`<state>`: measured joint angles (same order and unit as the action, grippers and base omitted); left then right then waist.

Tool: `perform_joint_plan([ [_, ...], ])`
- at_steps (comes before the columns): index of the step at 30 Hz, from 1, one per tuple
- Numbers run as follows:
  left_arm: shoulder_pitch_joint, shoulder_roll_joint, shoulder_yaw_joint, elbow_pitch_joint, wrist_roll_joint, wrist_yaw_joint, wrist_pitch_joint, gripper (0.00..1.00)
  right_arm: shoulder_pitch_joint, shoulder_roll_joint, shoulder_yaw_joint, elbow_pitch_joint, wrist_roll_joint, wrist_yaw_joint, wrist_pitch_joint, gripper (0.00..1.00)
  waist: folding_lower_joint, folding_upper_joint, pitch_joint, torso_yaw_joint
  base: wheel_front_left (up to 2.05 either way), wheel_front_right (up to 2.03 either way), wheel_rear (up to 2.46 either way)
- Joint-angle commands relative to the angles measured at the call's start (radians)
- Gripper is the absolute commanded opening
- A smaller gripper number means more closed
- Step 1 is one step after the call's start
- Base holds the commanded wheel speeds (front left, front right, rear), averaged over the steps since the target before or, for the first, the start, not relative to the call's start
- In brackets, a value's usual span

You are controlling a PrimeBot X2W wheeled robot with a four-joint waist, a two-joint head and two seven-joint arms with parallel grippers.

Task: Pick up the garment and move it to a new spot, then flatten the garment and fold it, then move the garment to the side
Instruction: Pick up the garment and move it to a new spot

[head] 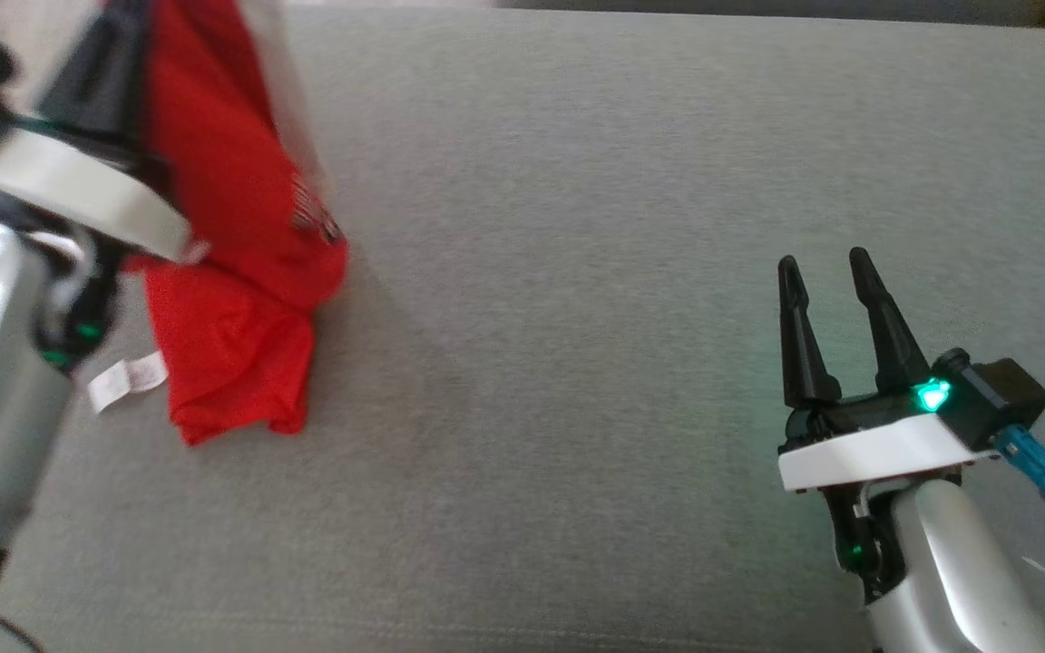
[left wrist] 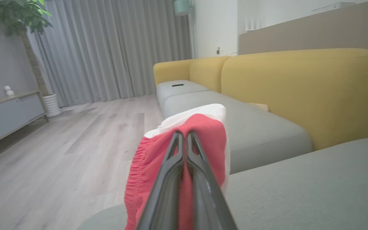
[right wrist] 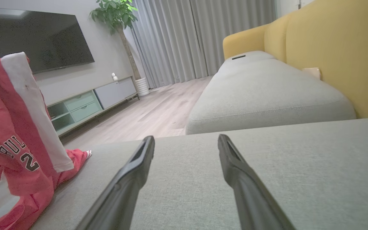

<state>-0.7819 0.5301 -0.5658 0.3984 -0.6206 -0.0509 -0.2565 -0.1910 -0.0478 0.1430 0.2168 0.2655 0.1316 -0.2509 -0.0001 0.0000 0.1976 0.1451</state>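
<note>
**Head view.** Your left hand (head: pixel 119 63), blurred at the upper left, is clamped on the red garment (head: pixel 232 272). The garment hangs from it with its lower folds bunched on the grey seat cushion (head: pixel 577 317). A white label (head: pixel 128 381) sticks out at the garment's left edge. Your right hand (head: pixel 824 263) sits at the lower right, fingers spread wide and holding nothing. It is well apart from the garment, with bare cushion between them.

**Left wrist view.** The two fingers of your left hand (left wrist: pixel 184 134) are pressed together on a red fold edged in white. Past it the grey seat runs on, with the yellow backrest (left wrist: pixel 299 92) along its right. To the left lie the wood floor (left wrist: pixel 75 143), a grey curtain (left wrist: pixel 107 48), a potted plant (left wrist: pixel 18 16) and a low cabinet (left wrist: pixel 11 111).

**Right wrist view.** Your right hand (right wrist: pixel 186 138) shows both fingers wide apart over the cushion. The garment (right wrist: pixel 11 134) is raised at the left edge, showing a white stripe and dark lettering, and its lower part rests near the cushion's edge. Behind it stands a television (right wrist: pixel 37 38).
</note>
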Motion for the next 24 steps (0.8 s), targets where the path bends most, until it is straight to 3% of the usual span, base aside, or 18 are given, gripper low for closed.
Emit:
perform_joint_plan([
  [1,-0.047,0.028,0.037,-0.045,0.009,0.007,-0.005,0.00,-0.008,-0.002,0.022,-0.036,0.007,-0.001,-0.011,1.00,0.0001,0.0000,-0.010,-0.033,0.00,0.00,0.00],
  [17,-0.092,-0.200,-0.069,-0.129,0.003,0.037,0.020,0.00,-0.029,-0.002,0.035,-0.094,0.086,-0.001,-0.011,1.00,0.0001,0.0000,0.015,-0.339,0.00,0.00,0.00],
  [24,-0.117,-0.248,-0.075,-0.087,-0.014,0.047,0.025,0.00,-0.033,-0.002,0.051,-0.114,0.111,-0.001,-0.011,1.00,0.0001,0.0000,0.056,-0.428,0.00,0.00,0.00],
])
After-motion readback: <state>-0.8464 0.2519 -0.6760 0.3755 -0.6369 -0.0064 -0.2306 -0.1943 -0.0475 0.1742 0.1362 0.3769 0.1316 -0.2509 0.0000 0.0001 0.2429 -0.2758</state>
